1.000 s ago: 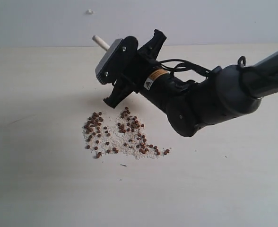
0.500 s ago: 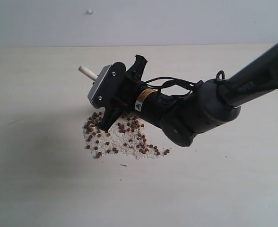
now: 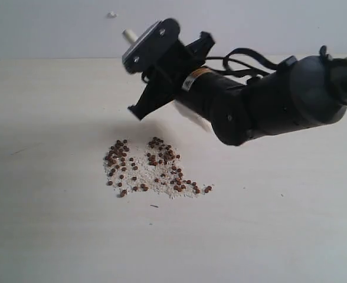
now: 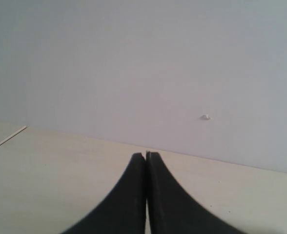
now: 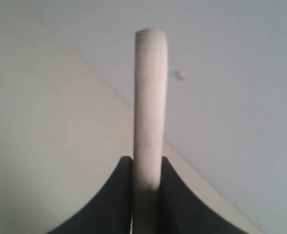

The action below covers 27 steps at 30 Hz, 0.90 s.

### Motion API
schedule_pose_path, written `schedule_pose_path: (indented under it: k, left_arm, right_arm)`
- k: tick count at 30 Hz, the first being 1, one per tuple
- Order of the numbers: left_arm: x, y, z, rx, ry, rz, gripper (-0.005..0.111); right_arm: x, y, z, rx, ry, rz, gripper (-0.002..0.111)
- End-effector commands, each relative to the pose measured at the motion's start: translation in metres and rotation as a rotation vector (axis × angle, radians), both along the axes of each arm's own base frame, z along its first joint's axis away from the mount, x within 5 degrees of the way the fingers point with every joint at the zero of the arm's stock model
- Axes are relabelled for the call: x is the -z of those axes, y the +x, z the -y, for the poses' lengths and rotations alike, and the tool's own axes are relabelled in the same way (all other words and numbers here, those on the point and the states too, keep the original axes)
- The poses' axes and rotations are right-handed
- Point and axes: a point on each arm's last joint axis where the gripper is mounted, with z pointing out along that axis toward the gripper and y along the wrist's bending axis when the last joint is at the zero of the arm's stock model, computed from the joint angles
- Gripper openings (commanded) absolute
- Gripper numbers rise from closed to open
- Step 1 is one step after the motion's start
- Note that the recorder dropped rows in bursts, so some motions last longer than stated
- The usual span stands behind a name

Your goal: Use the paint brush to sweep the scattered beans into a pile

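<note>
The beans (image 3: 153,168) lie as a loose reddish-brown patch mixed with white crumbs on the pale table (image 3: 55,206), denser at its left and upper middle. My right gripper (image 3: 149,63) hovers above and behind the patch, clear of the table. It is shut on the paint brush, whose pale wooden handle (image 5: 150,97) sticks out beyond the fingertips; the handle end (image 3: 128,35) shows past the wrist camera. A pale blur under the arm (image 3: 190,116) looks like the bristles. My left gripper (image 4: 146,155) is shut and empty, outside the exterior view.
The table meets a plain grey wall (image 3: 43,35) at the back. A small white speck (image 3: 111,14) sticks to that wall. A tiny dark fleck (image 3: 154,206) lies just in front of the beans.
The right gripper dipped down-left to the patch's back edge, then rose up and to the right again with the brush. The beans look unmoved.
</note>
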Motion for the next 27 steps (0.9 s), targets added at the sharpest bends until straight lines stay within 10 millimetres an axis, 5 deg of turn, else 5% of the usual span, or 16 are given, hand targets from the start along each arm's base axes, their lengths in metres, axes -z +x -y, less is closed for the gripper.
schedule_pose_path:
  k: [1, 6, 14, 27]
  left_arm:
    - [0.001, 0.000, 0.000, 0.001, -0.007, -0.001, 0.000]
    - [0.001, 0.000, 0.001, 0.024, -0.007, -0.002, 0.000]
    - [0.001, 0.000, 0.002, 0.034, -0.007, -0.002, 0.000]
    - [0.001, 0.000, 0.002, 0.034, -0.007, -0.002, 0.000]
  right_arm:
    - [-0.020, 0.004, 0.038, 0.440, -0.071, 0.027, 0.000]
    - [-0.012, -0.019, 0.052, 0.718, -0.176, 0.003, 0.000]
    - [0.021, -0.072, 0.036, 0.681, -0.079, -0.101, 0.000]
    - [0.037, -0.095, 0.015, 0.608, 0.074, -0.267, 0.000]
